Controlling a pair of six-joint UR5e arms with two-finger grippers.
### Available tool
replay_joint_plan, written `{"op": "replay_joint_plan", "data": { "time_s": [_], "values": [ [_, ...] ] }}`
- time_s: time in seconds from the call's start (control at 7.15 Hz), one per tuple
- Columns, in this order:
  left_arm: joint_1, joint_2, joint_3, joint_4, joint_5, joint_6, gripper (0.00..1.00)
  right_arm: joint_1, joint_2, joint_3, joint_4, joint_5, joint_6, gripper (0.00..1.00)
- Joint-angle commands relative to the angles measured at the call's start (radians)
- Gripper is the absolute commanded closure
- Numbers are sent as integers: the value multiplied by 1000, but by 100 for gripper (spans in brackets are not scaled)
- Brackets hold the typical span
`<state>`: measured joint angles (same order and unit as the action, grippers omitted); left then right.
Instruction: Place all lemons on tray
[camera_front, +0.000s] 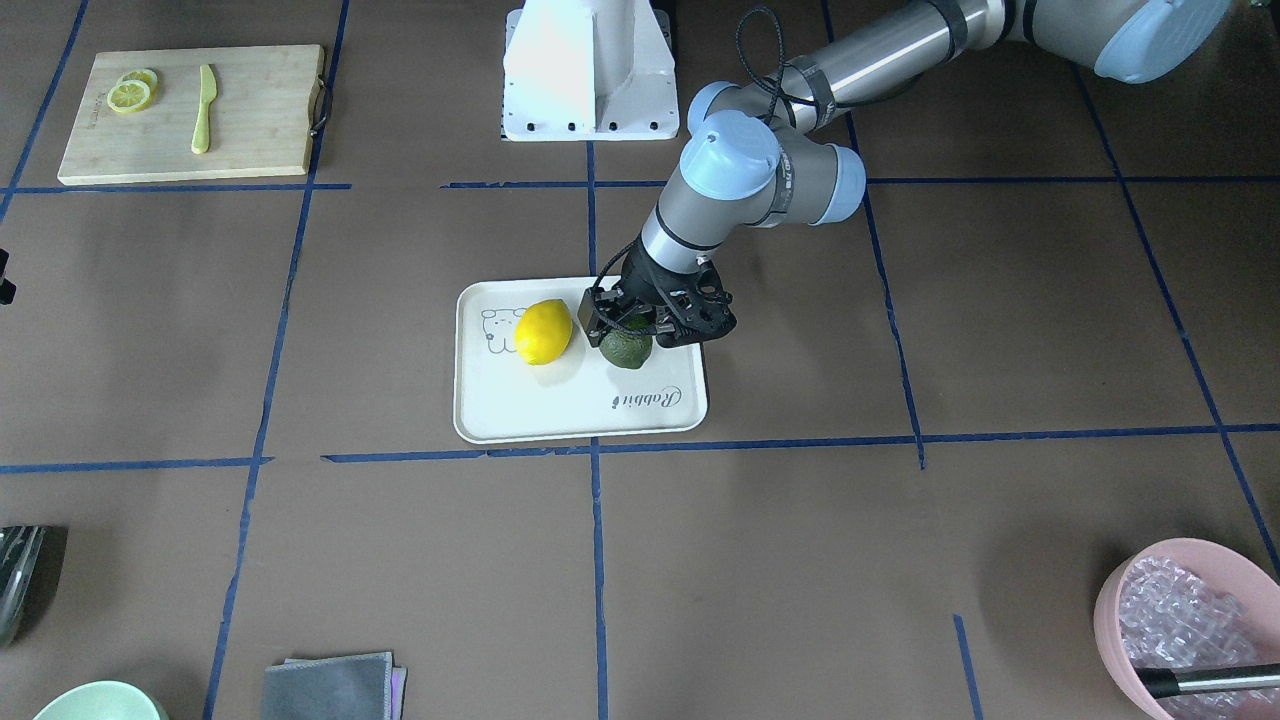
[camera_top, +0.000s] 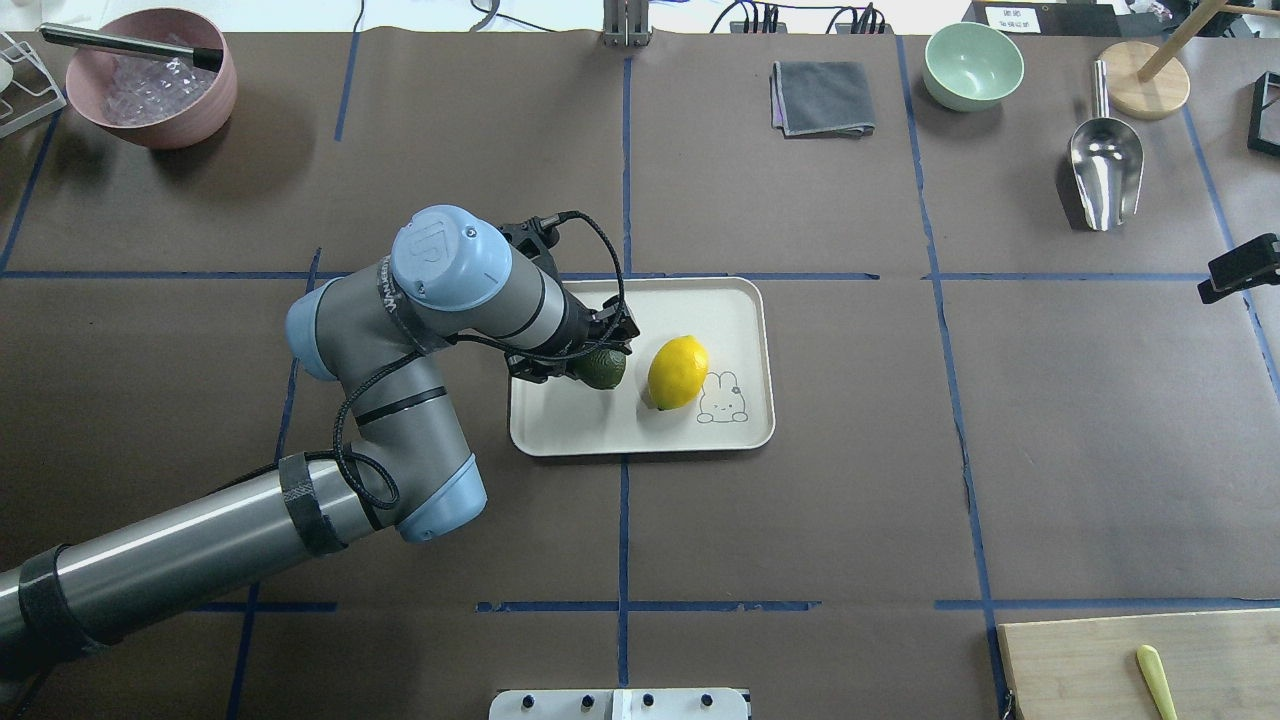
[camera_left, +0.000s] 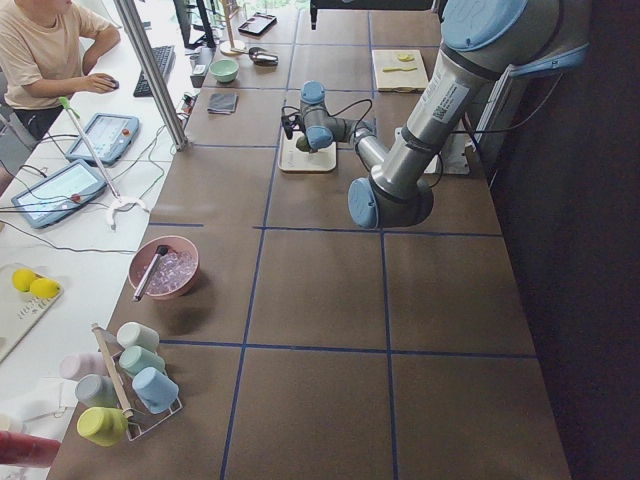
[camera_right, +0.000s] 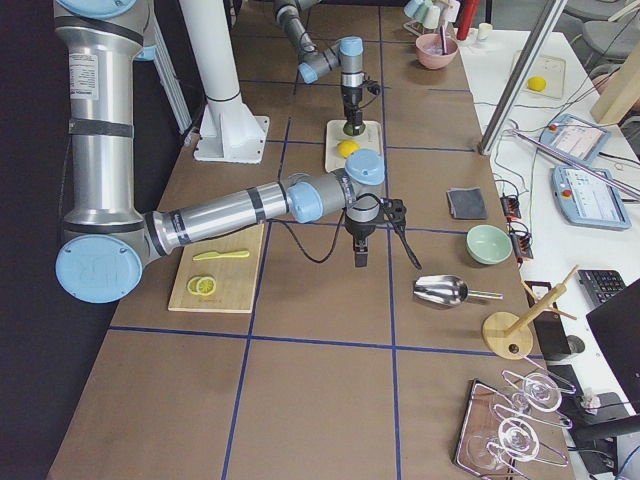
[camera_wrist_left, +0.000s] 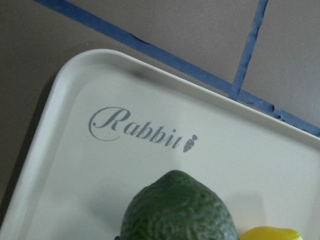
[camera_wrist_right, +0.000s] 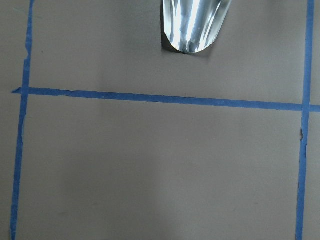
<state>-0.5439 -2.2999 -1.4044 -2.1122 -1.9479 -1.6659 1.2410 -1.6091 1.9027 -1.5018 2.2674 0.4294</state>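
The cream-white tray (camera_front: 560, 415) lies mid-table and carries a lemon and an avocado. The yellow lemon (camera_front: 543, 331) lies on it beside the rabbit drawing. The dark green avocado (camera_front: 628, 352) sits low on the tray next to it, under my left gripper (camera_front: 628, 335), whose jaws stand on either side of it and look shut on it. The left wrist view shows the green avocado (camera_wrist_left: 175, 210), the yellow lemon's tip (camera_wrist_left: 270, 234) and the tray (camera_wrist_left: 75, 150) close below. My right gripper (camera_top: 1238, 270) hangs over bare table at the right edge; I cannot tell whether it is open or shut.
A bamboo cutting board (camera_front: 250, 120) with lemon slices (camera_front: 131, 93) and a yellow knife (camera_front: 204, 108) is near the robot's right. A pink bowl (camera_top: 150, 80), grey cloth (camera_top: 822, 97), green bowl (camera_top: 973, 65) and steel scoop (camera_top: 1104, 165) line the far side.
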Motion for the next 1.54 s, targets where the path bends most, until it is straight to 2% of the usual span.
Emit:
{"op": "replay_joint_plan", "data": {
  "time_s": [0.0, 0.42, 0.56, 0.7, 0.84, 0.98, 1.12, 1.4],
  "values": [
    [1, 0, -1, 0, 4, 2, 18, 0, 0, -2, 0, 0, 0, 1],
    [2, 2, -2, 0, 4, 8, 1, 0, 0, -4, 0, 0, 0, 1],
    [-2, 2, -16, 0, 3, 8, 0, 0, 1, 1, 0, 1, 0, 1],
    [-33, 17, -97, 11, 0, 8, 0, 0, 3, 6, 0, 3, -1, 1],
    [-71, 105, -211, 14, -14, 8, 0, 11, 3, 6, 0, 1, -9, 1],
    [-141, 219, -304, 12, -78, 17, 0, 37, 2, 1, -5, 3, -14, 1],
    [-240, 279, -330, 12, -192, 141, 0, 75, 5, -4, -12, 3, -24, 1],
    [-457, 525, -361, 11, -363, 538, 0, 129, 5, -28, -17, 3, -101, 1]
  ]
}}
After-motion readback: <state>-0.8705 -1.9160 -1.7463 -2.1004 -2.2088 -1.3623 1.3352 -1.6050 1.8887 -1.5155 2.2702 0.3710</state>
